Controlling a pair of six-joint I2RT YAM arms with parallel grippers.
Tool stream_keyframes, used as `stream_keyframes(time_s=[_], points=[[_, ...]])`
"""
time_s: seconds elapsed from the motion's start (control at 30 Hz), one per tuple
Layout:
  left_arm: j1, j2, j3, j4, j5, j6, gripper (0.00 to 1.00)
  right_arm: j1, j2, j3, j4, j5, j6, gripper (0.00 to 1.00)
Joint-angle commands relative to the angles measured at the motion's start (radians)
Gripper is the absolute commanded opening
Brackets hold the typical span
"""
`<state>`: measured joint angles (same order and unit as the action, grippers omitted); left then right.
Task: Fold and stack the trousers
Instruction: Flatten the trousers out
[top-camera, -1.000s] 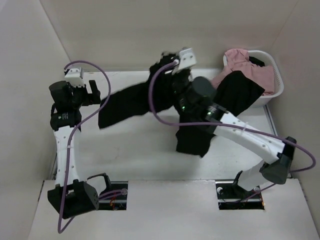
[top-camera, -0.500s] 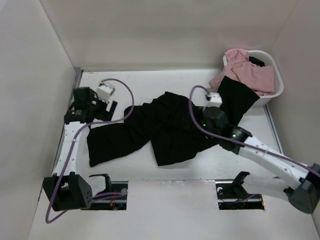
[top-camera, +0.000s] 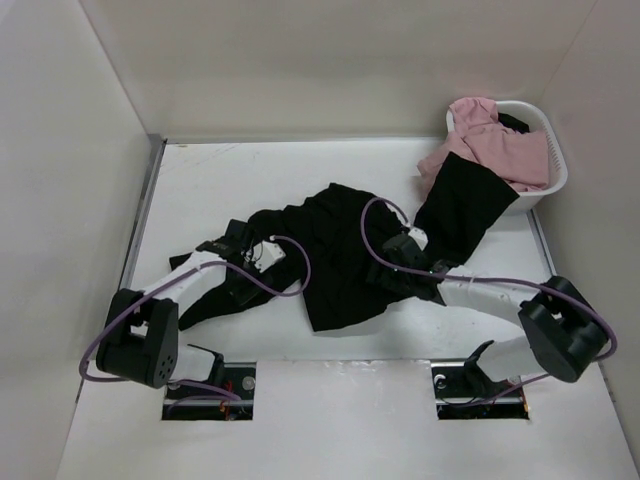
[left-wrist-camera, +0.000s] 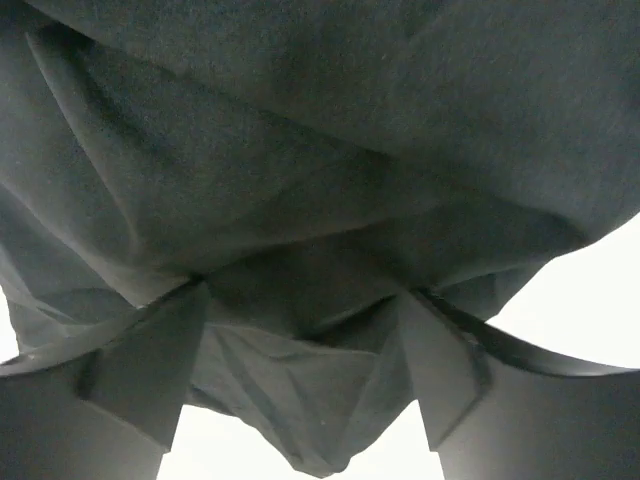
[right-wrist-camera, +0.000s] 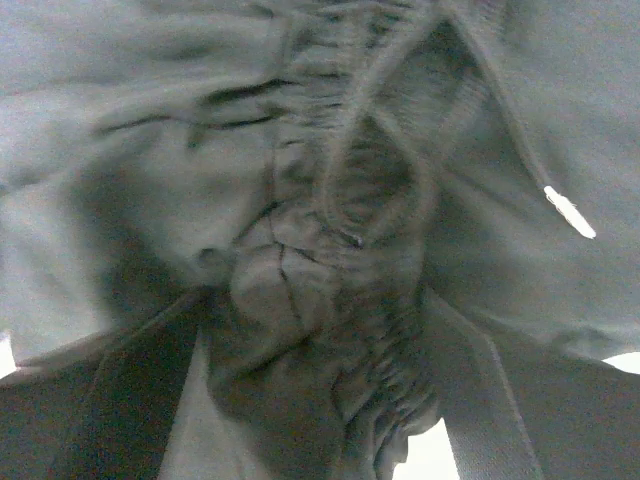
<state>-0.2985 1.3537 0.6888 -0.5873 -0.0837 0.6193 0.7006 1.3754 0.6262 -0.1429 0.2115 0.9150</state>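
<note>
The black trousers lie crumpled on the white table, mid-table. My left gripper is low over their left part. In the left wrist view the gripper has its fingers set apart, with black fabric bunched between them. My right gripper is low on their right part. In the right wrist view the gripper also has its fingers apart, around the gathered waistband. The drawstring lies just beyond.
A white basket stands at the back right, holding pink cloth. Part of the black trousers lies against it, close to my right arm. Walls close in on the left, back and right.
The trousers, held high a second ago, now lie on the table. Both arms have dropped and drawn toward the near side, their grippers now down on the fabric.
</note>
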Motion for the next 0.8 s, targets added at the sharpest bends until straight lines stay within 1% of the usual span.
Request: stream_keyframes(time_s=[0.0,0.03,0.07,0.1,0.13,0.17,0.23,0.27,0.37,0.4,0.43,0.47,0.5,0.53,0.6,0.67,0.77], points=[[0.009,0.062,-0.029,0.153,-0.062,-0.027,0.67,-0.005,0.050,0.046,0.132,-0.107,0.033,0.53],[0.014,0.073,-0.028,0.159,-0.059,-0.039,0.53,-0.005,0.041,0.068,0.152,-0.121,0.025,0.30],[0.022,0.076,-0.028,0.167,-0.056,-0.050,0.39,-0.005,0.033,0.099,0.157,-0.130,0.015,0.19],[0.032,0.074,-0.026,0.179,-0.056,-0.059,0.27,-0.002,0.028,0.163,0.154,-0.139,-0.014,0.08],[0.051,0.070,-0.023,0.193,-0.060,-0.064,0.18,0.000,0.034,0.250,0.137,-0.155,-0.059,0.01],[0.080,0.061,-0.017,0.211,-0.067,-0.066,0.12,0.003,0.053,0.359,0.108,-0.171,-0.108,0.00],[0.175,0.038,0.018,0.250,-0.077,-0.066,0.05,0.050,0.124,0.626,0.024,-0.211,-0.210,0.00],[0.219,0.027,0.038,0.265,-0.079,-0.066,0.04,0.084,0.173,0.782,-0.025,-0.233,-0.267,0.00],[0.427,-0.001,0.165,0.303,-0.062,-0.066,0.02,0.194,0.359,1.316,-0.173,-0.306,-0.433,0.00],[0.490,-0.004,0.214,0.308,-0.050,-0.064,0.02,0.220,0.410,1.457,-0.204,-0.326,-0.464,0.00],[0.546,-0.004,0.260,0.310,-0.031,-0.061,0.02,0.254,0.491,1.670,-0.248,-0.352,-0.499,0.00],[0.595,-0.004,0.306,0.313,-0.012,-0.061,0.02,0.271,0.542,1.805,-0.267,-0.363,-0.513,0.00],[0.636,-0.001,0.352,0.313,0.008,-0.061,0.02,0.280,0.575,1.896,-0.271,-0.363,-0.516,0.00],[0.667,0.004,0.395,0.313,0.027,-0.061,0.02,0.280,0.586,1.932,-0.268,-0.356,-0.513,0.00],[0.695,0.019,0.478,0.307,0.053,-0.062,0.02,0.279,0.555,1.873,-0.239,-0.325,-0.483,0.01],[0.694,0.039,0.550,0.297,0.062,-0.061,0.02,0.253,0.466,1.670,-0.187,-0.273,-0.438,0.02],[0.629,0.085,0.635,0.285,0.062,-0.056,0.03,0.208,0.323,1.338,-0.147,-0.222,-0.351,0.06]])
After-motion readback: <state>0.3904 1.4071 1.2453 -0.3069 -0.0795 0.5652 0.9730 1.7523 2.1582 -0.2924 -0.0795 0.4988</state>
